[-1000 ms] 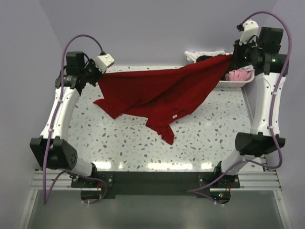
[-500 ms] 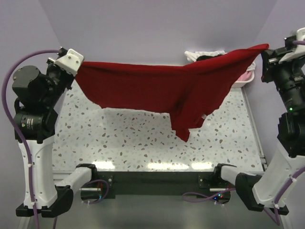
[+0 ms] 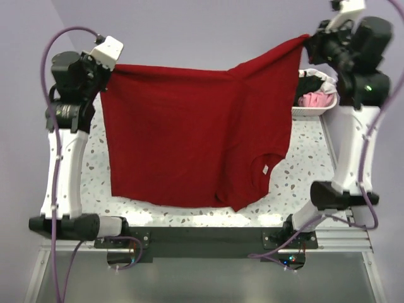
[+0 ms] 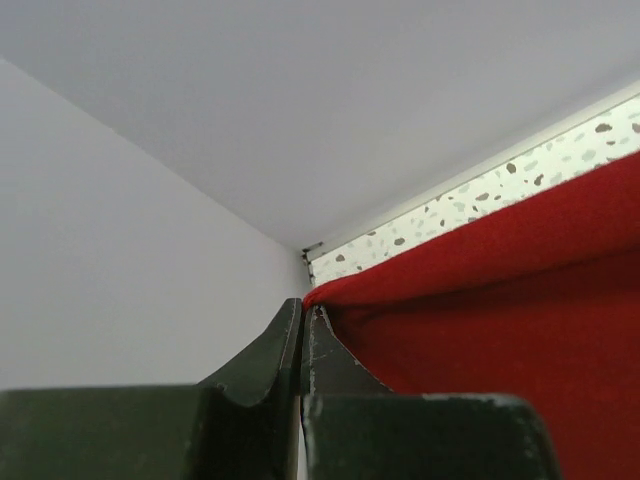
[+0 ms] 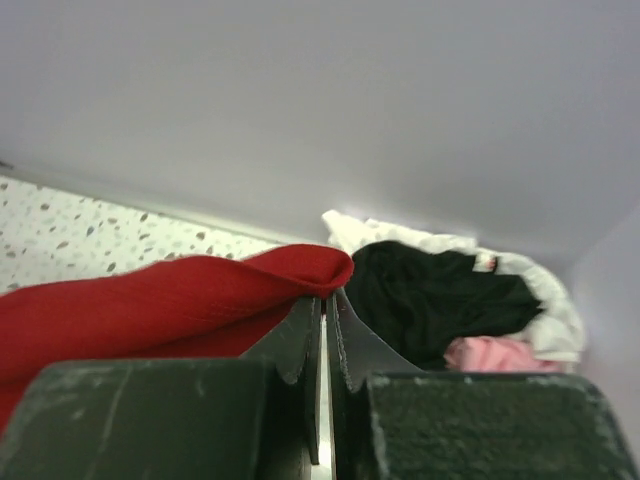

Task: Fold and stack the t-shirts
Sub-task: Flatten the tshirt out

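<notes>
Both arms are up high with the dark red short-sleeved cloth t-shirt (image 3: 189, 145) stretched between them like a banner over the table. The left gripper (image 3: 108, 62) is pinched fully closed on one top corner. The right gripper (image 3: 310, 41) is clamped just as tight on the other corner, sitting a bit higher. Both wrist views show red fabric nipped right at the fingertips, with no gap to speak of.

My read is that this is the spread-and-lay-down step. To do it well I'd level the two corners first, since the top edge slopes up to the right, and hold enough tension that it doesn't sag. The neck opening (image 3: 265, 165) hangs low on the right and the cloth there looks doubled over. Touching the bottom edge down first and drawing the shirt flat should sort that out.

Room-wise, the speckled white table (image 3: 309, 158) is boxed in by pale walls (image 3: 189, 31) on the left, back and right. A white slotted plastic basket (image 3: 314, 112) sits in the far right corner, just below the right gripper, holding a black cloth garment (image 5: 430, 290), a pink cloth garment (image 5: 490, 355) and a white cloth garment (image 5: 545, 320). I'd steer clear of it so nothing snags. The shirt's bottom edge hangs near the table's near edge by the arm bases, so I'd lay it toward the back.
</notes>
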Available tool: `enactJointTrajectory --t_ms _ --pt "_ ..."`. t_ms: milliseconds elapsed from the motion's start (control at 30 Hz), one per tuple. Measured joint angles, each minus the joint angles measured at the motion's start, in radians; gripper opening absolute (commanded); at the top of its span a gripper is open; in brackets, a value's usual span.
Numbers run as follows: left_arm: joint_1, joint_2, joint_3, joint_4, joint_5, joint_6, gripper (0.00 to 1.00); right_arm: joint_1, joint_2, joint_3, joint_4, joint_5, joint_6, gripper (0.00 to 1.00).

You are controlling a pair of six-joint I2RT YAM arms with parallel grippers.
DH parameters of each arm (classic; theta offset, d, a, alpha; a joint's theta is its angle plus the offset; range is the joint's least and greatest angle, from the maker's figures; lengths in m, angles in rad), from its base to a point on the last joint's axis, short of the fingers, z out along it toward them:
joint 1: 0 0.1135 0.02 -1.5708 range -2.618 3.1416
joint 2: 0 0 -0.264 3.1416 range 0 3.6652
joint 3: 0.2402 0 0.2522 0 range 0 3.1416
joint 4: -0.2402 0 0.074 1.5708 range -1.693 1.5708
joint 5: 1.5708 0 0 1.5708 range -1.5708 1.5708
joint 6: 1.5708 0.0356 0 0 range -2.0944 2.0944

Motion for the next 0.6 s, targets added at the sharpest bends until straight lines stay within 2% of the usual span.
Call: enactJointTrajectory --t_ms 100,267,367,467,533,600 --pt "0.001 0.131 0.017 0.029 -0.003 -0.013 0.00 0.076 0.169 0.020 0.008 0.044 0.010 0.00" --pt "0.008 0.371 0.190 0.077 -0.035 -0.033 0.00 0.134 0.419 0.208 0.014 0.106 0.057 0.00" --pt "0.036 0.488 0.374 0.093 -0.039 -0.066 0.00 0.130 0.426 0.207 0.070 0.143 0.093 0.00" --pt "0.079 0.534 0.510 0.145 -0.050 -0.095 0.00 0.127 0.384 0.200 0.163 0.154 0.131 0.00" --pt "0.103 0.509 0.517 0.218 -0.055 -0.106 0.00 0.127 0.337 0.199 0.228 0.149 0.156 0.00" --pt "0.130 0.446 0.460 0.321 -0.052 -0.120 0.00 0.129 0.277 0.193 0.291 0.138 0.175 0.00"
